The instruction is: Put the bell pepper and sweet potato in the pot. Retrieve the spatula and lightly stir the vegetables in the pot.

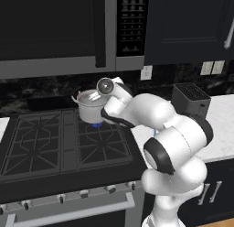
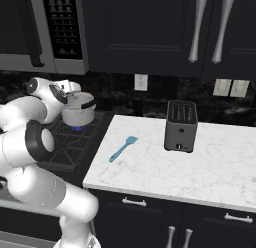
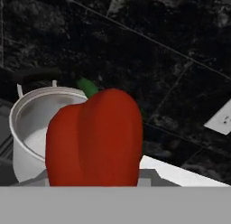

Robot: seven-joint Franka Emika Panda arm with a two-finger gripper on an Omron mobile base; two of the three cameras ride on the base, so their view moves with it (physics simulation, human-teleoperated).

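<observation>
A red bell pepper (image 3: 94,137) with a green stem looms close in the hand view, and my gripper (image 2: 71,89) is shut on it, its fingertips hidden behind it. The steel pot (image 1: 89,107) stands on the rear right burner of the stove, just behind and to the left of the pepper in the hand view, where the pot (image 3: 31,128) looks empty inside. My hand hovers at the pot's rim on its right side. The teal spatula (image 2: 123,148) lies flat on the white counter, right of the stove. The sweet potato is out of view.
A black toaster (image 2: 180,126) stands on the counter to the right of the spatula. The black gas stove (image 1: 45,143) has a small blue flame (image 1: 96,125) under the pot. A microwave (image 1: 59,29) hangs above the stove, and dark cabinets hang over the counter.
</observation>
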